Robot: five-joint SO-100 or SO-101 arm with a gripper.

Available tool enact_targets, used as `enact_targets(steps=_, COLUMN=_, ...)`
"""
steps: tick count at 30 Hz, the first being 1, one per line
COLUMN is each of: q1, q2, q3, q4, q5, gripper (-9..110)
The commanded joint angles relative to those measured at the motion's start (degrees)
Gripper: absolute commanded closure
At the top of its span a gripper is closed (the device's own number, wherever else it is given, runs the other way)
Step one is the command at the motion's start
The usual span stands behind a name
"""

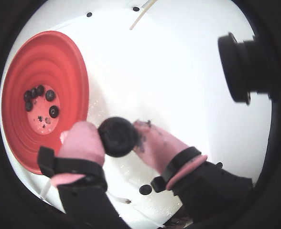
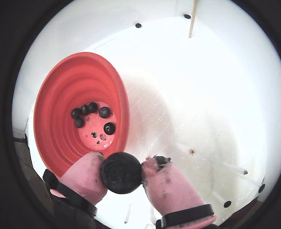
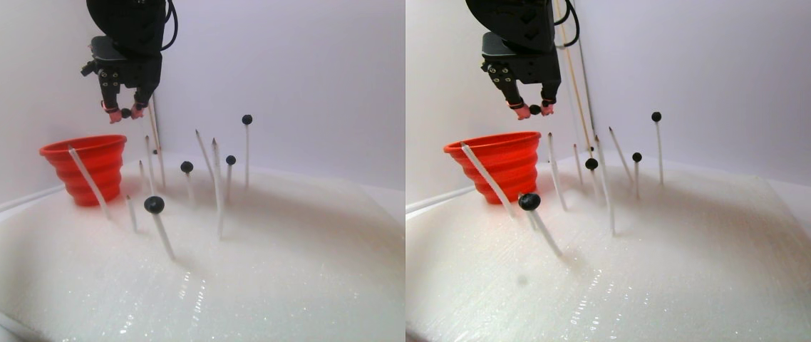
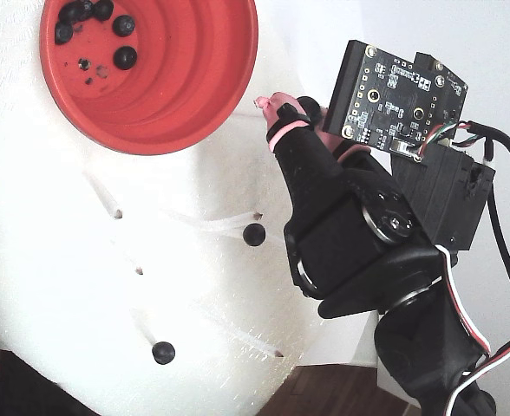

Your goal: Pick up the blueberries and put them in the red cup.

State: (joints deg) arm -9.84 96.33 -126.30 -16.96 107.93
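— What are the jaws doing?
— The gripper (image 2: 122, 172) is clamped on one blueberry (image 2: 121, 172), pinched between two pink fingertips (image 2: 85, 175), raised in the air.
— Where is that relative to the cup?
— In the stereo pair view it hangs above and just right of the red cup (image 3: 86, 169); in the fixed view the pink tip sits just beside the rim, not over the opening.
— Anything in the cup?
— Six blueberries in the cup (image 2: 93, 114) lie on its speckled base.
— And the rest?
— Other berries (image 3: 154, 204) sit on thin white sticks (image 3: 218, 187) standing in the white foam pad (image 3: 249, 271) on the desk, well apart from the cup.
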Motion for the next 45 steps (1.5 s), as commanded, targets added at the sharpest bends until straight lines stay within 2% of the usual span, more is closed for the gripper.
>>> enact_targets(steps=1, q1=-2.29, q2=2.55, q3=1.85, q4=-0.62, q5=-0.35, gripper=89)
enact_targets(steps=27, q1=-7.21, q2=-5.1, q3=5.01, q4=-4.75, q5=-3.08, gripper=88)
enact_targets(steps=30, q1=-7.21, q2=-5.98, q3=5.19, q4=-5.89, q5=-3.25, gripper=85)
enact_targets(steps=45, q1=-6.15, q2=0.26, q3=3.08, q4=-3.08, q5=-2.37, gripper=83)
